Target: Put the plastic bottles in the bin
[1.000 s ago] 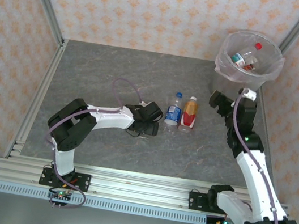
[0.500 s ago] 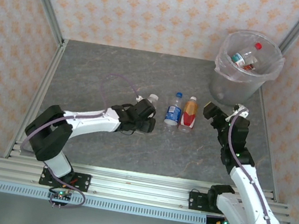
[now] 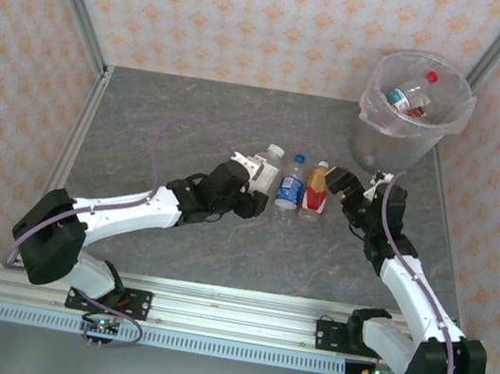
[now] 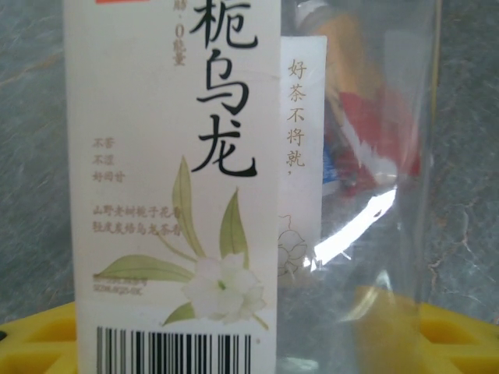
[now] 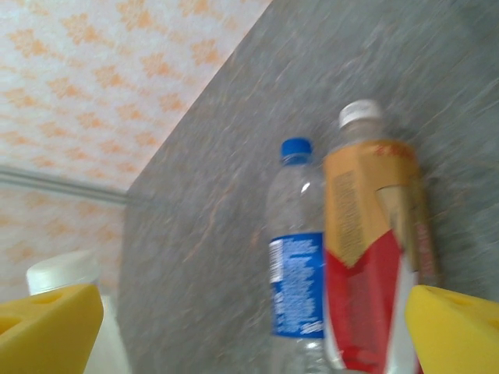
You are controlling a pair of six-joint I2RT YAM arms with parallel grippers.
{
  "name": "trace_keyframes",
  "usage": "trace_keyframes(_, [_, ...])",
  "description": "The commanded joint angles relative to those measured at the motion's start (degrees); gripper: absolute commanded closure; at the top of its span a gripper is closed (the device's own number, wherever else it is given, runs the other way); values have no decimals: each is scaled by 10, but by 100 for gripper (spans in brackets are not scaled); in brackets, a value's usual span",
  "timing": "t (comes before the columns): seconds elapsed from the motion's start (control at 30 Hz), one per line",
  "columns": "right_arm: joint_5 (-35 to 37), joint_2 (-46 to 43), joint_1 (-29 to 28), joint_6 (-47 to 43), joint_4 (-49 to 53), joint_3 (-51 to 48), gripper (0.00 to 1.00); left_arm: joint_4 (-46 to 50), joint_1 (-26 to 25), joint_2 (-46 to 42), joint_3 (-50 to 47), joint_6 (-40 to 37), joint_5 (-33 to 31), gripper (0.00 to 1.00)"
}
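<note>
My left gripper (image 3: 256, 175) is clamped on one white-label bottle (image 4: 171, 195), mid-desk (image 3: 177, 108). Two more lie side by side: blue-label bottle (image 3: 290, 190), orange bottle (image 3: 316, 192). My right gripper (image 3: 336, 186) gapes wide beside the orange one. One bin (image 3: 386, 150), far right corner, two bottles (image 3: 407, 100) visible inside.

The right gripper (image 5: 249, 335) stands wide open, its yellow fingers (image 5: 47, 327) at the lower corners of the frame with both jaws clear of any object. Between them, on the grey table (image 5: 203, 234), two bottles lie side by side and touching: a blue-capped bottle (image 5: 298, 273) and, to its right, a red-and-gold bottle (image 5: 374, 257) with a white cap. A white-capped bottle (image 5: 64, 271) shows partly behind the left-hand finger, below the patterned wall (image 5: 93, 70).
</note>
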State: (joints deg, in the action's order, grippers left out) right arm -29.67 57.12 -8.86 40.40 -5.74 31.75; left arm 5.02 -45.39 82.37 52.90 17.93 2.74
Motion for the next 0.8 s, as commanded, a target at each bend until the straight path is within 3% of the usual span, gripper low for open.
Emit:
trace_keyframes(0.0, [-101, 1, -4, 50, -63, 29, 1, -31, -15, -10, 14, -54, 5, 43])
trace_keyframes(0.2, [-121, 4, -35, 30, -51, 45, 1, -27, -41, -2, 46, -106, -9, 43])
trace_keyframes(0.37, [-117, 32, -68, 24, -57, 57, 1, -21, -44, 12, 69, -129, 19, 44])
trace_keyframes(0.77, [-144, 58, -85, 26, -166, 57, 1, -5, -53, 54, 118, -157, -8, 44])
